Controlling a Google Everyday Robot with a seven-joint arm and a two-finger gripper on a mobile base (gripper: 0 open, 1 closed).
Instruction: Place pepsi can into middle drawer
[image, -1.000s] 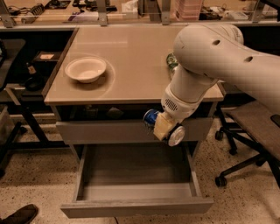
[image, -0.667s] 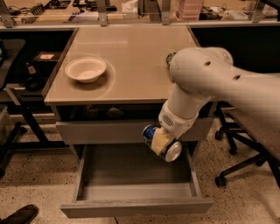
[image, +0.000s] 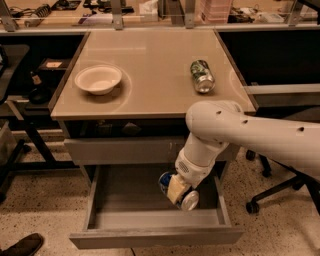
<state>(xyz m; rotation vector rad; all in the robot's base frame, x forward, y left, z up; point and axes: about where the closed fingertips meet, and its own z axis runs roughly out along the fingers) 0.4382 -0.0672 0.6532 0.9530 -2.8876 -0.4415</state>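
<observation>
My gripper (image: 178, 191) is over the open middle drawer (image: 155, 236), toward its right side. It is shut on the pepsi can (image: 166, 181), a dark blue can held tilted on its side with one silver end (image: 190, 200) facing the drawer front. A cream finger (image: 175, 188) crosses the can's middle. The can is over the drawer's grey floor; I cannot tell whether it touches. My white arm reaches down from the right, over the table's front right corner.
A white bowl (image: 98, 78) and a green-and-silver can (image: 202, 76) on its side lie on the tan tabletop (image: 150, 55). A closed grey drawer front (image: 120, 150) sits above the open drawer. An office chair base (image: 265, 192) stands right; a shoe (image: 21, 245) is bottom left.
The arm has lowered the pepsi can from in front of the upper drawer front down toward the open drawer. The green-and-silver can is now uncovered on the tabletop.
</observation>
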